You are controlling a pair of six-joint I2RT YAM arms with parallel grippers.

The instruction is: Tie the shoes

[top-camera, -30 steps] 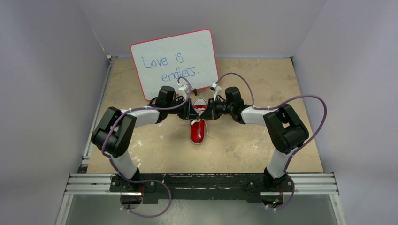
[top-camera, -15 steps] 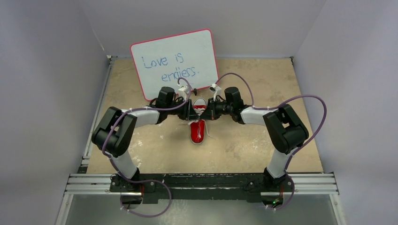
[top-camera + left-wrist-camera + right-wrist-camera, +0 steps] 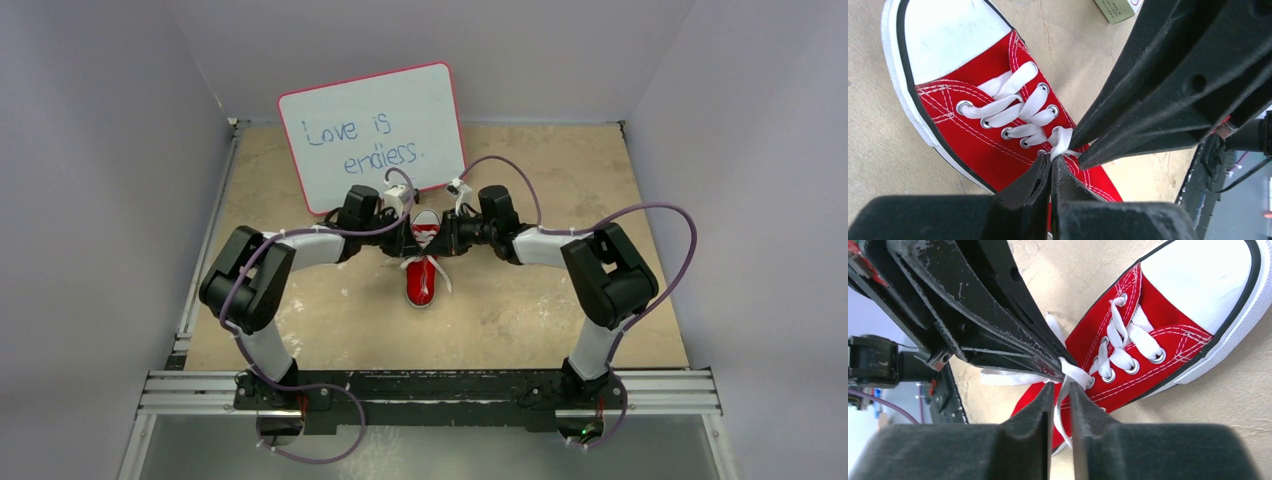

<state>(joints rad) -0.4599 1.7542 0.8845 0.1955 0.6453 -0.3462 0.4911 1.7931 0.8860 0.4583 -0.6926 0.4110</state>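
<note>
The red sneaker (image 3: 421, 280) lies mid-table between both wrists, its white toe cap toward the whiteboard. In the left wrist view the shoe (image 3: 973, 135) shows its white laces (image 3: 1018, 107). My left gripper (image 3: 1052, 159) is shut on a lace strand just below the last eyelets. The right gripper's fingers (image 3: 1158, 100) cross close above it. In the right wrist view the shoe (image 3: 1148, 360) sits upper right. My right gripper (image 3: 1062, 390) has its jaws a narrow gap apart, with a loose lace strand (image 3: 1060, 412) running through the gap. In the top view the grippers meet over the shoe, the left (image 3: 405, 241) and the right (image 3: 441, 240).
A red-framed whiteboard (image 3: 375, 135) with writing leans right behind the shoe and arms. A small box (image 3: 1118, 7) lies on the table to the right of the shoe. Grey walls enclose the beige table (image 3: 520, 310) on three sides.
The left arm has shifted slightly right toward the shoe. The loose lace tail beside the shoe's right side has moved a little. The right arm is much as before.
</note>
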